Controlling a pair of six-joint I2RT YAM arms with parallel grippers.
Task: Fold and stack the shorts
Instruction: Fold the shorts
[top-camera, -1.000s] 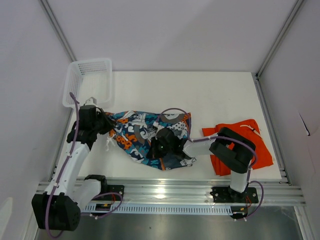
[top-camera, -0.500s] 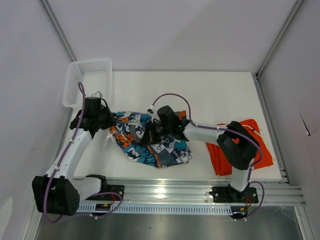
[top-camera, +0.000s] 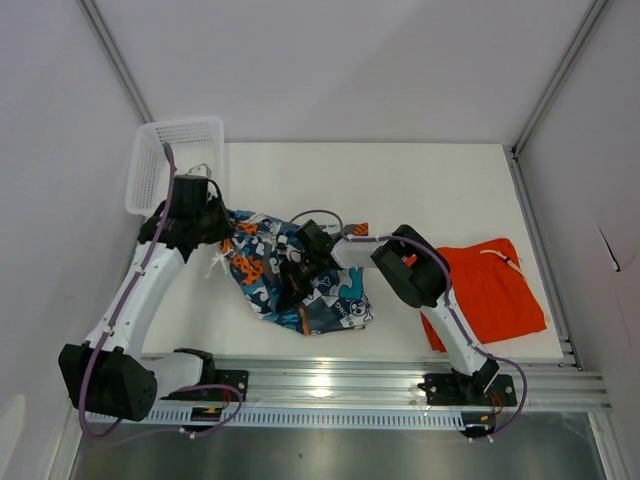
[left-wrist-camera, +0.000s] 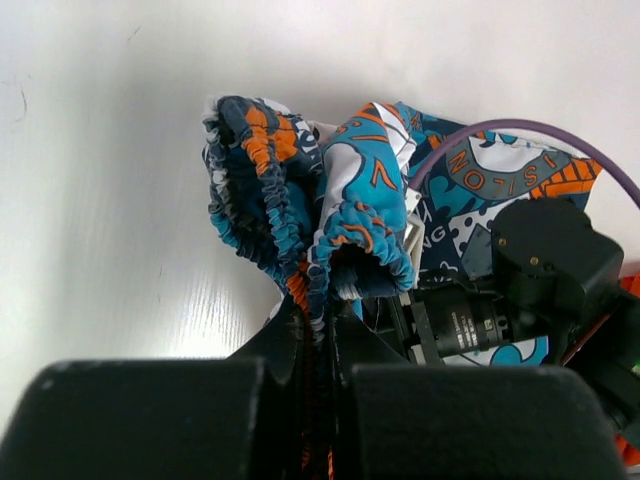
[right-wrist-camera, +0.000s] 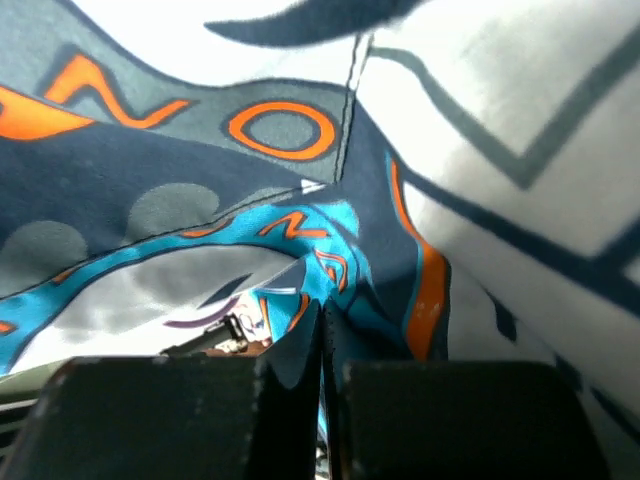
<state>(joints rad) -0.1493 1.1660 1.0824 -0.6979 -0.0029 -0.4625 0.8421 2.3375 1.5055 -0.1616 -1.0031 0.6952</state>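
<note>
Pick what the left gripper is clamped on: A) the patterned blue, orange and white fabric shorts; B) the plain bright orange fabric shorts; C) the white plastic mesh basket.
A: the left gripper is shut on the gathered waistband of the patterned shorts.

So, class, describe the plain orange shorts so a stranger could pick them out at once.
Look at the white table. At its right, near the arms' edge, lie the orange shorts, fairly flat. Unlike the patterned shorts bunched mid-table, these are one plain bright colour.

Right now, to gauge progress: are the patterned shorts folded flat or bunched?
Bunched: the patterned shorts lie crumpled, left gripper and right gripper each shut on their fabric.
</note>
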